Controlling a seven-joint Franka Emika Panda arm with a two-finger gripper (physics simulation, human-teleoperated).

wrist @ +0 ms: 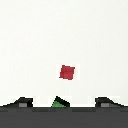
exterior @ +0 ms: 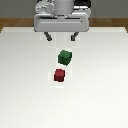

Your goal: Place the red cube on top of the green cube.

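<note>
The red cube (exterior: 59,75) lies on the white table (exterior: 30,90), near the middle. The green cube (exterior: 65,57) lies just behind it, slightly toward the exterior view's right, a small gap between them. My gripper (exterior: 60,36) hangs above the table behind the green cube, its two dark fingers (exterior: 48,36) spread apart and empty. In the wrist view the red cube (wrist: 67,72) shows whole, the green cube (wrist: 60,103) only as a corner between the two fingertips (wrist: 21,103), partly hidden by the gripper body.
The white table's far edge (exterior: 15,28) meets a brown wooden floor behind the arm.
</note>
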